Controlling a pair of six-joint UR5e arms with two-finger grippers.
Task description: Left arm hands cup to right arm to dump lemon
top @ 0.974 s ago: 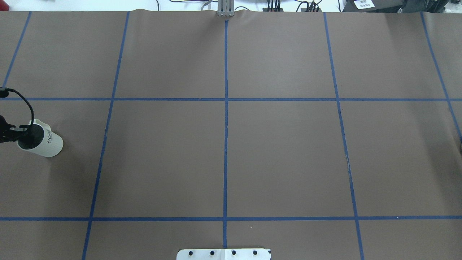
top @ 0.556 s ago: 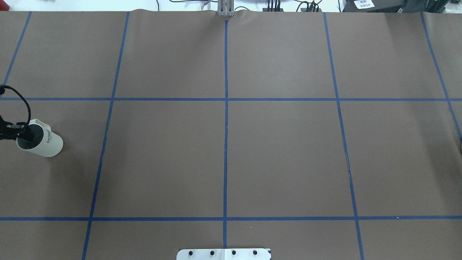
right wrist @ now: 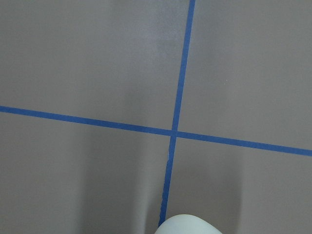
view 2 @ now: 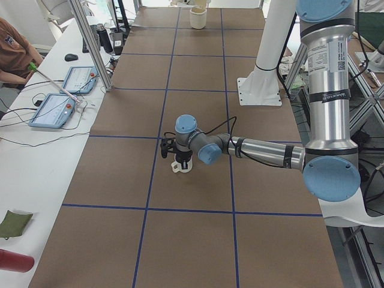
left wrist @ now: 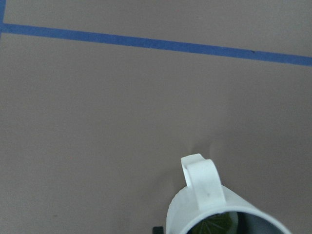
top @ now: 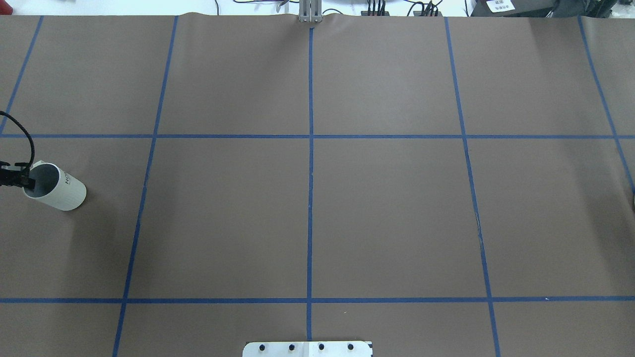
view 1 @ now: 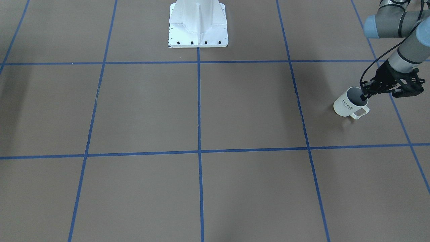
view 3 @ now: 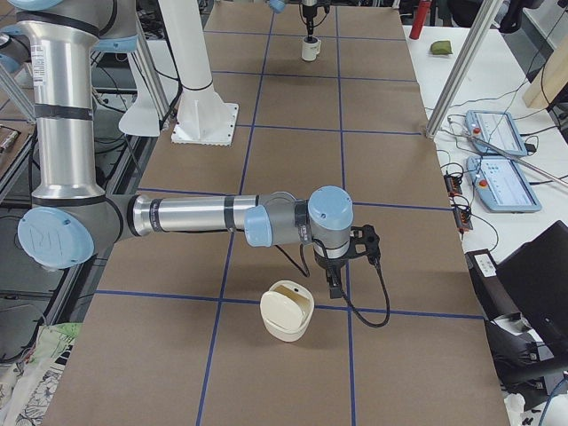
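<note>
Brown table point(top: 397, 223) (blue tape grid point(top: 310, 198)); white side benches point(view 2: 24, 180).

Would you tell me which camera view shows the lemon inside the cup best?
The left wrist-mounted view: the lemon shows yellow-green inside the cup at the frame's bottom edge. In the front-facing and overhead views the cup's inside looks only dark; the side views are too far.

The cup point(view 1: 344, 107) looks smooth glazed ceramic, the table cover point(view 1: 235, 107) matt brown paper.
</note>
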